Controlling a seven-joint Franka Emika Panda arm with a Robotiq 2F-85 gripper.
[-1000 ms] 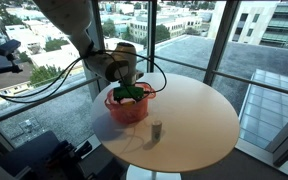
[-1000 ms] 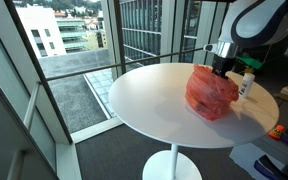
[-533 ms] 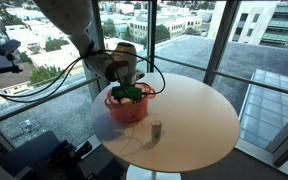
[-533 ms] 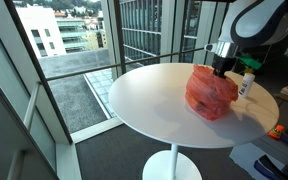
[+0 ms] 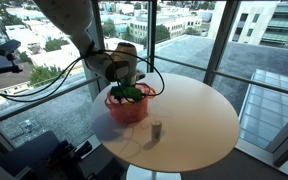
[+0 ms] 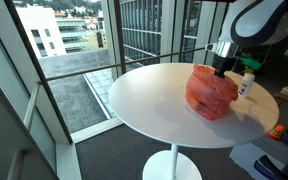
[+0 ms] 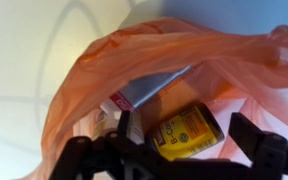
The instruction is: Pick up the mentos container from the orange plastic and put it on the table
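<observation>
The gripper (image 7: 174,162) was held with jaws spread wide over the orange plastic (image 7: 94,70), where the mentos container (image 7: 189,133) was seen lying inside, so it was judged that the fingers (image 7: 269,150) should be lowered astride it, clear of the folds.

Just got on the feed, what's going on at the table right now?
The arm's gripper hangs open over the mouth of the orange plastic on the table, holding nothing. In the wrist view a yellow-labelled container lies inside beside a grey-blue item; nothing is lifted out yet. A white cylinder stands apart on the table.
</observation>
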